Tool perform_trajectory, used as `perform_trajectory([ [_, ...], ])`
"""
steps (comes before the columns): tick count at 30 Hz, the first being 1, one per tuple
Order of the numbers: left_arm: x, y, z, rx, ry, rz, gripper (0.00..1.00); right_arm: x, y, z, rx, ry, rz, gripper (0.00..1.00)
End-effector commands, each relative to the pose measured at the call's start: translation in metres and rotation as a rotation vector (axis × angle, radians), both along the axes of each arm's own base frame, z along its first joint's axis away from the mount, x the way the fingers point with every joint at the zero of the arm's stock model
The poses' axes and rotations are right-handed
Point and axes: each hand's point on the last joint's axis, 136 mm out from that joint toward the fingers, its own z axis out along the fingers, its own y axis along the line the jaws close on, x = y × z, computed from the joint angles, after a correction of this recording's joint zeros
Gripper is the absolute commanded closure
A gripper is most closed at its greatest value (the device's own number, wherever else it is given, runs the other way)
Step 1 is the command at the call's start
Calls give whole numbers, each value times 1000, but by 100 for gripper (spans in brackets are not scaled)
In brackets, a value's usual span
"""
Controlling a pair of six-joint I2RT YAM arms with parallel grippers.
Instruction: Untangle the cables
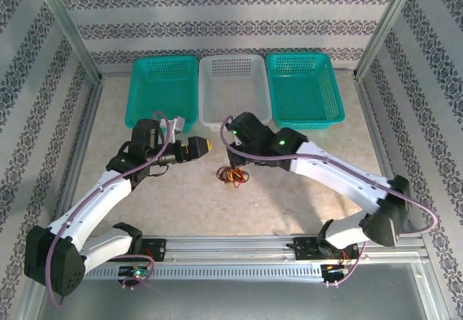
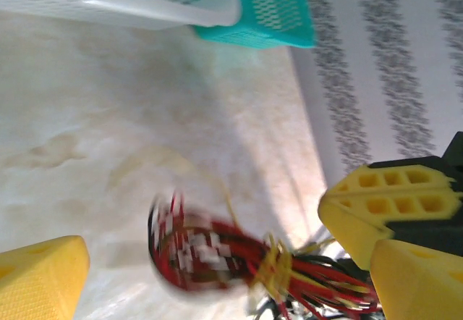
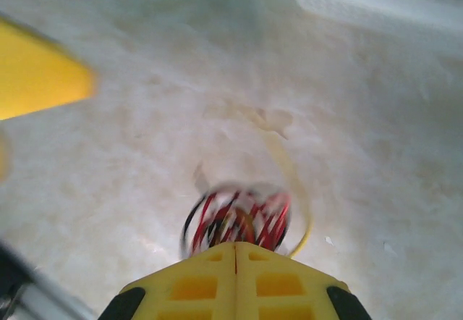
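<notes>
The cables point(image 1: 233, 176) are a small tangled bundle of thin red, black and yellow wires near the middle of the table. In the right wrist view my right gripper point(image 3: 235, 253) is shut, and the blurred cables point(image 3: 237, 219) hang just past its fingertips, with one yellow wire looping off to the right. In the left wrist view my left gripper point(image 2: 231, 284) is open, and the cables point(image 2: 217, 251) lie some way beyond its fingertips. They run right under the shut right gripper point(image 2: 387, 204). From above, the left gripper point(image 1: 203, 147) sits left of the bundle.
Three baskets stand in a row at the back: teal point(image 1: 165, 59), white point(image 1: 233, 58) and teal point(image 1: 300, 56). The white basket point(image 2: 145, 5) and a teal one point(image 2: 271, 16) lie beyond the cables. Patterned walls and metal posts enclose the table.
</notes>
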Motion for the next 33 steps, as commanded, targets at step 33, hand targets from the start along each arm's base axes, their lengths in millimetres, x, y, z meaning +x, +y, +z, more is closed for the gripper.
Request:
perform_trajectory([
  [33, 30, -39, 95, -795, 103, 222, 1, 82, 11, 190, 251, -402, -61, 100],
])
